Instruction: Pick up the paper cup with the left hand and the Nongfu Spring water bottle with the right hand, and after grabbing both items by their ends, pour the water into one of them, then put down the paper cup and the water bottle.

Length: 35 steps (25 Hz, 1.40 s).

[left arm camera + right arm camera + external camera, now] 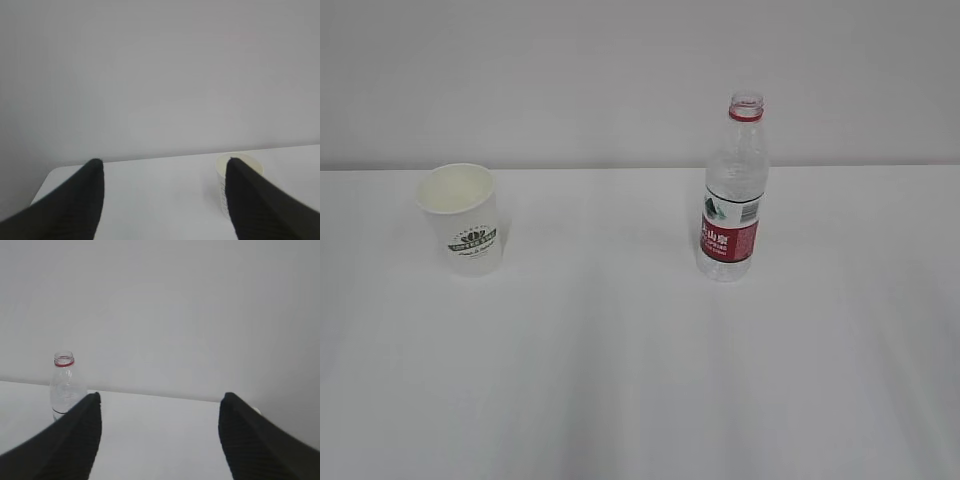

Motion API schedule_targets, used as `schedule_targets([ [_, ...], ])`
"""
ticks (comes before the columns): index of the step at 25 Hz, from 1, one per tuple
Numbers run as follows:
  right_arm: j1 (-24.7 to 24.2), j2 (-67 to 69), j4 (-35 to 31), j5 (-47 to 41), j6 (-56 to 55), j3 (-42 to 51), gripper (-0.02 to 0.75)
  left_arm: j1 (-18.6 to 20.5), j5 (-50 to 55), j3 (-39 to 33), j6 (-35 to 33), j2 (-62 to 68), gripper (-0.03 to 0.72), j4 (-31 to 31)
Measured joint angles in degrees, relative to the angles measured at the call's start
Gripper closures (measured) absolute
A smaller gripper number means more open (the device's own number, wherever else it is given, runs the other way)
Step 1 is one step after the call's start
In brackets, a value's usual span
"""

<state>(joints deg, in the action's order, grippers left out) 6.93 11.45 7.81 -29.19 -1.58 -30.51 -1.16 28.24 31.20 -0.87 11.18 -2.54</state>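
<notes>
Both my grippers spread, empty. Cup [461, 218] upright on table [640, 380] far-left, ahead-right of left gripper [162, 167], behind its right finger. Bottle [733, 190] upright, uncapped, ahead-left of right gripper [160, 397].

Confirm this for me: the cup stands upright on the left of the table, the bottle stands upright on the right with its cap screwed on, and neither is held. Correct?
One thing is wrong: the bottle has no cap. The exterior view shows its open mouth above the red neck ring. The cup does stand upright on the left, the bottle upright on the right, and neither is held.
</notes>
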Motion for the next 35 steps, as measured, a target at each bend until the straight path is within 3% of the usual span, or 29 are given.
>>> schedule_targets([
  [35,0.0,33.96,0.17,34.26,0.12,0.0,0.186,0.0,-38.56,0.0,-0.13,35.05,0.157,-0.24],
])
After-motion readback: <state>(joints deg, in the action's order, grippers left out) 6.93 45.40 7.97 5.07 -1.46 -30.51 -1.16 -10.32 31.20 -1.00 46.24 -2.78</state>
